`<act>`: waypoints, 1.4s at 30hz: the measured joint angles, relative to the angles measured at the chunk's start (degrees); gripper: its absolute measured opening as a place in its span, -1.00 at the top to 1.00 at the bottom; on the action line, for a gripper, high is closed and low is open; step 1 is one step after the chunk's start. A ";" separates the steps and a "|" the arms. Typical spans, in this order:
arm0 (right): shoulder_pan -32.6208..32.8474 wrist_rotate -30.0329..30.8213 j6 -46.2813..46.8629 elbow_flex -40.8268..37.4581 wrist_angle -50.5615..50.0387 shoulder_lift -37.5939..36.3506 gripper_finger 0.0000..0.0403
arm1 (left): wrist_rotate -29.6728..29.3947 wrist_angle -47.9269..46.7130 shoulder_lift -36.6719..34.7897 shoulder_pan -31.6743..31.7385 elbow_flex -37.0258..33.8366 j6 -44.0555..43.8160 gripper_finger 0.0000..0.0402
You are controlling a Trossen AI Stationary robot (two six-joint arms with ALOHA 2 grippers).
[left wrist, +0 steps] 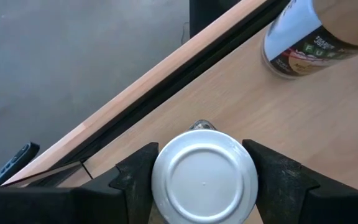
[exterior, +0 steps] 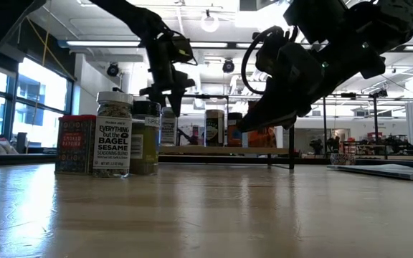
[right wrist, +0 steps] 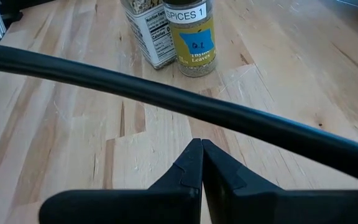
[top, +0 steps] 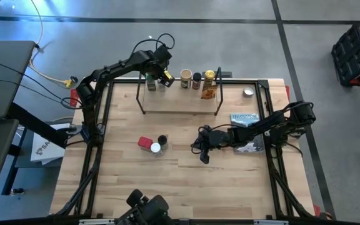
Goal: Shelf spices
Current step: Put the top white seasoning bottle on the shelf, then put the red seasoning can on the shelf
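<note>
Left gripper [left wrist: 204, 186] is opening around a white-lidded jar [left wrist: 204, 182], 1 finger at each side of the lid, at the left end of the shelf [top: 180, 99]. Jar base is hidden under the lid in the wrist view, so I can't tell if it's seated on the plank or just above it.

Right gripper [right wrist: 201, 163] has its fingers pinched together on nothing, low over the table [top: 230, 187] mid-right, pointed toward the loose jars.

Progress, my estimate: roughly 2/3 done. On the shelf: 3 jars right of the one at the left gripper, incl. a tan-lidded jar [top: 185, 79], dark jar [top: 197, 80], yellow jar [top: 209, 77], with the orange-red packet [top: 208, 93] below that last one. Left on the table: 3 items in a cluster, a red tin [top: 145, 143], the sesame seasoning jar [exterior: 113, 134] and a black-lidded leaf jar [right wrist: 194, 37].

Hard to read: jars behind the left wrist overlap in the high view (count there is uncertain). Low view stacks shelf jars behind the table cluster. A cable [right wrist: 166, 93] crosses the right wrist view.
</note>
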 joint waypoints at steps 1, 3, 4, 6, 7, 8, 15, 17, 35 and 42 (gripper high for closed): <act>0.00 0.00 0.00 0.00 0.02 0.00 1.00 | 0.00 -0.09 0.00 0.00 0.00 0.00 -0.04; 0.00 0.00 0.01 0.00 0.00 0.00 1.00 | 0.02 -0.54 0.00 0.00 0.00 0.21 -0.04; 0.00 0.00 0.00 0.00 0.00 0.00 1.00 | 0.08 -0.70 0.00 0.00 0.00 0.45 -0.04; 0.00 0.00 0.00 0.00 0.00 0.00 1.00 | 1.34 -0.92 0.00 0.00 0.00 0.44 -0.05; 0.00 0.00 0.00 0.00 0.00 0.00 1.00 | 2.48 -1.00 0.00 0.03 0.00 0.44 -0.05; 0.00 0.00 0.00 0.00 0.00 0.00 1.00 | 3.22 -1.04 0.00 0.04 0.00 0.44 -0.06; 0.00 0.00 0.02 0.00 0.00 0.00 1.00 | 3.22 -1.02 0.00 0.41 0.00 0.45 -0.23; 0.00 0.00 0.02 0.00 0.00 0.00 1.00 | 2.74 -1.04 0.00 0.69 0.00 0.47 -0.26; 0.00 -0.02 0.02 0.00 0.01 0.00 1.00 | -1.23 0.09 -9.11 -1.85 0.00 5.24 -0.28; 0.00 -0.02 0.02 0.00 0.02 0.00 1.00 | -3.29 -6.20 -16.81 -13.27 0.00 7.17 -0.26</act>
